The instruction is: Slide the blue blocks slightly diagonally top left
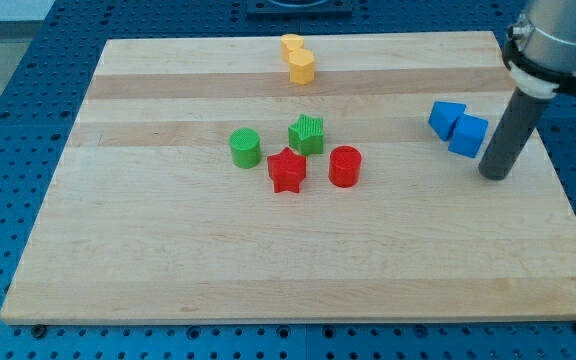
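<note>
blue blocks point(458, 127): two chunky angular pieces touching, at the board's point(268, 260) right, upper half | my tip point(495, 175): just right and below them; apart | fingers: none; bare rod

My tip point(495, 176) rests on the board, its dark rod pointing straight down.

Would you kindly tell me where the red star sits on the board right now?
The red star lies near the board's middle, just below the green star, with the green cylinder to its upper left and the red cylinder on its right.
</note>
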Controlling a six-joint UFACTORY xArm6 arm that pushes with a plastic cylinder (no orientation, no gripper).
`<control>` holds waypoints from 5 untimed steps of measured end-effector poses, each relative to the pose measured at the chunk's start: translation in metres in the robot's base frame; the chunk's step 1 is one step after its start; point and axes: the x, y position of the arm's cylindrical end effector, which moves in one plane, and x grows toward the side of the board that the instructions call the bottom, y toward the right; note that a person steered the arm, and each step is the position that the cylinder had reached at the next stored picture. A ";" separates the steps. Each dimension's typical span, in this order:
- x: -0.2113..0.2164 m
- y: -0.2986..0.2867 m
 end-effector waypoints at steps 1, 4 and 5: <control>-0.013 0.002; -0.025 -0.005; -0.028 -0.015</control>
